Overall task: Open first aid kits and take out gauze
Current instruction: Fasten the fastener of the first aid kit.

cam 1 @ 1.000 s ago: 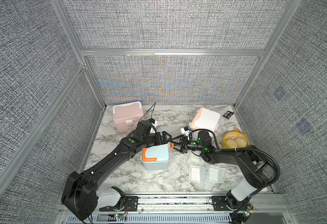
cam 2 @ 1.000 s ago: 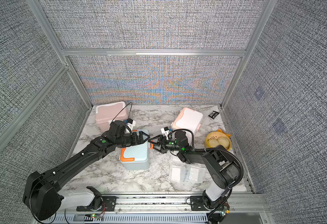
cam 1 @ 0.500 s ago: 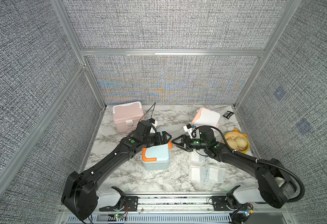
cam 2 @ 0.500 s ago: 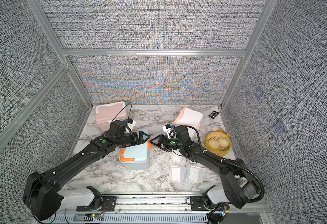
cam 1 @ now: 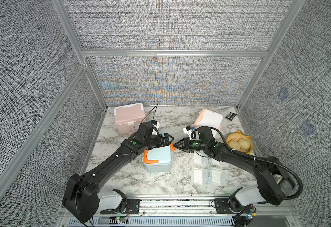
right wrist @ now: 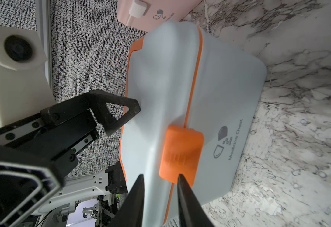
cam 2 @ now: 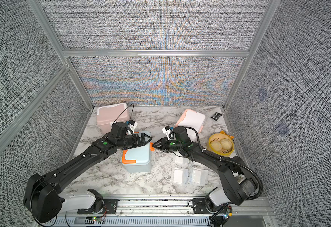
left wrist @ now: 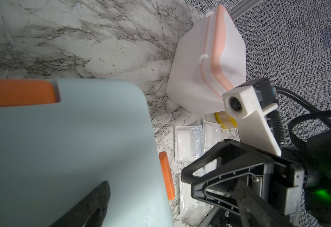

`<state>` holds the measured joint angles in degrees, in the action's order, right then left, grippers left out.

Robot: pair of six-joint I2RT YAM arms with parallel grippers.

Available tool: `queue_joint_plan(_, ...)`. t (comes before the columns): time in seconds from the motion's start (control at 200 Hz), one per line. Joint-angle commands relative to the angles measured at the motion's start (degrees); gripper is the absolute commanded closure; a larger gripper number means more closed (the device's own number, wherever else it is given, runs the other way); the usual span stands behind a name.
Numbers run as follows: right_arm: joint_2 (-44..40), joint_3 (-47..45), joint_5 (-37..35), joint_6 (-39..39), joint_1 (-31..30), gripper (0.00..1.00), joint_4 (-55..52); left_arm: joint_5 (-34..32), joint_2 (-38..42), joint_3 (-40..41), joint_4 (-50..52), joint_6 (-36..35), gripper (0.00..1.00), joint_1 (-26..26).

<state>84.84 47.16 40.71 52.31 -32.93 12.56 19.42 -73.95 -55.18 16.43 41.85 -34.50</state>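
Right gripper [right wrist: 160, 180] jaws narrowed, tips straddling the lower edge of the orange latch [right wrist: 181, 155] on the blue kit [cam 1: 157, 159]; can't tell if they're actually clamped on it. Left gripper [cam 1: 167, 138] jaws spread wide over the kit's lid, one fingertip [right wrist: 133, 109] touching the lid top, holding nothing. Blue kit sits mid-table, lid shut. Pink kit [cam 1: 128, 118] back left, closed. White-and-peach kit [cam 1: 210, 119] back right, standing upright. Gauze packets [cam 1: 210, 175] on the marble table [cam 1: 176, 125] under the right arm. Bun basket [cam 1: 239, 145] far right.
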Motion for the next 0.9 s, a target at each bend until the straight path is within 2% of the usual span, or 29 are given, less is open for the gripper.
queue_joint_plan(0.0,1.07,0.65,-0.63,-1.6,-0.03,0.71,-1.77,-1.49,-0.43,0.51,6.62,-0.01,0.0,-0.04)
queue_joint_plan(0.08,2.19,1.14,-0.2,-1.67,-0.16,0.76,-1.29,-1.4,-0.61,0.53,6.52,-0.03,0.01,-0.04)
queue_joint_plan(0.435,7.29,1.97,0.34,-1.98,-1.48,0.76,-0.44,-1.05,-1.01,0.86,5.9,0.16,0.0,-0.04)
queue_joint_plan(0.896,8.69,2.32,0.07,-1.6,-2.28,0.76,0.84,-0.17,-1.7,1.89,2.69,0.82,0.01,-0.05)
